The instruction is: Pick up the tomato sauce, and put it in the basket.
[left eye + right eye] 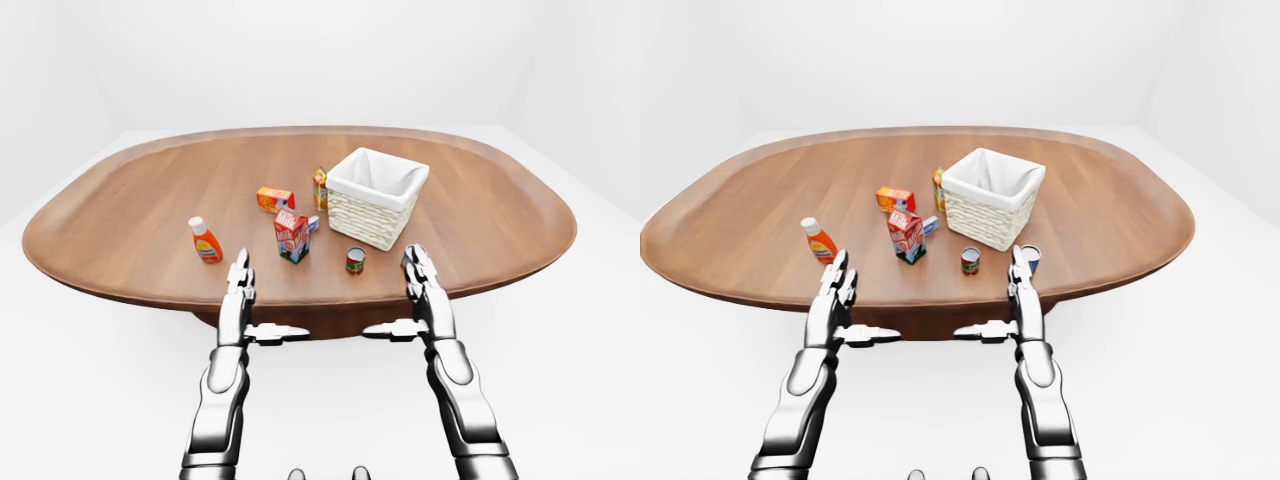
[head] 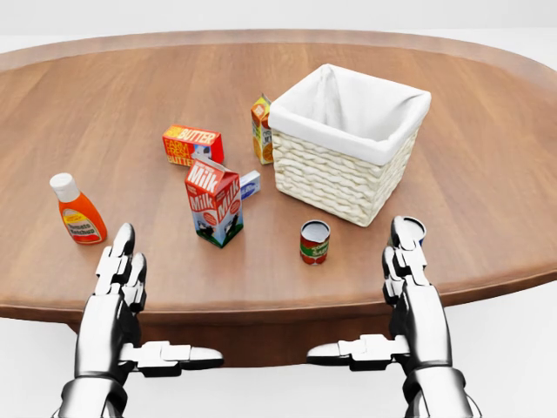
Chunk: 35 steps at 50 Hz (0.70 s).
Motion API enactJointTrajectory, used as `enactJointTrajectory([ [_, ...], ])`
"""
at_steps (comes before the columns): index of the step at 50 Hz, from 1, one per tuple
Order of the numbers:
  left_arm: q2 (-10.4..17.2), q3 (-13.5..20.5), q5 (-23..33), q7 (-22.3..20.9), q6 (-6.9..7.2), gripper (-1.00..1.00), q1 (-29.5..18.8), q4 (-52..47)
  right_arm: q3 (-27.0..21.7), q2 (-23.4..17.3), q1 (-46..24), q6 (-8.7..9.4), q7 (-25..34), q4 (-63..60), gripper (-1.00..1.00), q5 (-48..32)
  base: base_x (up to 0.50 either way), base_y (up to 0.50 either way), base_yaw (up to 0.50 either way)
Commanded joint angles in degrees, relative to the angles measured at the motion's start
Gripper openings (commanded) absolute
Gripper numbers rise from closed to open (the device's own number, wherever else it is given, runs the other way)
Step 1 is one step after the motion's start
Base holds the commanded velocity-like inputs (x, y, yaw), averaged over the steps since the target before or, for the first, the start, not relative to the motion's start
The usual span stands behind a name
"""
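A small red-labelled tomato sauce can (image 2: 314, 241) stands upright on the oval brown wooden table (image 2: 487, 174), just below and left of the white-lined woven wicker basket (image 2: 346, 144) in the head view. Left of the basket sit a red-and-white milk carton (image 2: 213, 201), an orange butter box (image 2: 192, 144) and an orange sauce bottle (image 2: 77, 210). Both silver robot hands, left (image 2: 117, 305) and right (image 2: 409, 292), hover at the table's near edge, fingers spread, holding nothing.
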<state>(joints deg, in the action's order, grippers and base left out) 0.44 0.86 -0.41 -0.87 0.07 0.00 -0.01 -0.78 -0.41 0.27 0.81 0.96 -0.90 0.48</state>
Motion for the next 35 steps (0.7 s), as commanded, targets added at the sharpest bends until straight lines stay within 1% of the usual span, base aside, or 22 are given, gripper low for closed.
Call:
enactJointTrajectory([
  [1,0.7,1.3,-0.6,-1.4,0.32,1.0,0.1,-0.1,-1.2,-0.6,0.5,1.81,1.8,-1.7,1.0,0.8,0.0,0.0,0.0],
  [3,0.7,1.3,-0.5,-1.4,0.67,1.0,0.3,-0.7,-1.2,-0.6,0.5,2.28,1.9,-1.8,1.0,0.9,0.0,0.0,0.0],
  [6,0.6,1.1,-0.4,-1.3,1.22,1.0,0.5,-1.6,-1.3,-0.6,0.4,2.2,1.9,-1.6,1.0,0.9,0.0,0.0,0.0],
  [7,0.6,1.0,-0.3,-1.3,1.62,1.0,0.7,-2.3,-1.3,-0.6,0.4,2.39,1.9,-1.8,1.0,1.0,0.0,0.0,0.0],
  [9,0.5,1.0,-0.3,-1.3,1.92,1.0,0.8,-2.8,-1.3,-0.6,0.7,1.36,1.6,-2.3,1.0,0.7,0.0,0.0,0.0],
  [11,0.5,0.9,-0.2,-1.4,2.29,1.0,1.0,-3.5,-1.4,-0.6,0.8,2.53,1.9,-3.2,1.0,1.2,0.0,0.0,0.0],
  [12,0.5,0.9,-0.2,-1.4,2.57,1.0,1.1,-4.0,-1.4,-0.6,0.9,2.77,2.0,-3.7,1.0,1.3,0.0,0.0,0.0],
  [13,0.5,0.9,-0.2,-1.4,2.8,1.0,1.2,-4.4,-1.4,-0.6,1.1,2.59,1.9,-4.2,1.0,1.2,0.0,0.0,0.0],
  [15,0.4,0.7,0.0,-1.3,3.94,1.0,1.6,-6.3,-1.4,-0.6,1.2,3.39,2.1,-5.2,1.0,1.5,0.0,0.0,0.0],
  [16,0.4,0.7,0.0,-1.3,4.18,1.0,1.6,-6.7,-1.5,-0.6,1.2,3.58,2.2,-5.5,1.0,1.6,0.0,0.0,0.0],
  [19,0.4,0.6,0.0,-1.5,4.28,1.0,1.6,-6.9,-1.6,-0.7,1.2,4.19,2.3,-6.5,1.0,1.8,0.0,0.0,0.0],
  [21,0.4,0.7,0.0,-1.5,4.93,1.0,2.0,-8.4,-1.9,-0.8,1.0,4.19,2.4,-7.4,1.0,2.2,0.0,0.0,0.0],
  [28,0.2,0.2,0.3,-1.6,4.93,1.0,2.8,-12.6,-2.6,-1.1,0.4,4.19,2.7,-10.5,1.0,3.1,0.0,0.0,0.0],
  [35,0.2,0.0,0.6,-1.6,4.93,1.0,3.1,-14.1,-3.3,-1.3,0.3,4.19,2.9,-13.8,1.0,4.1,0.0,0.0,0.0],
])
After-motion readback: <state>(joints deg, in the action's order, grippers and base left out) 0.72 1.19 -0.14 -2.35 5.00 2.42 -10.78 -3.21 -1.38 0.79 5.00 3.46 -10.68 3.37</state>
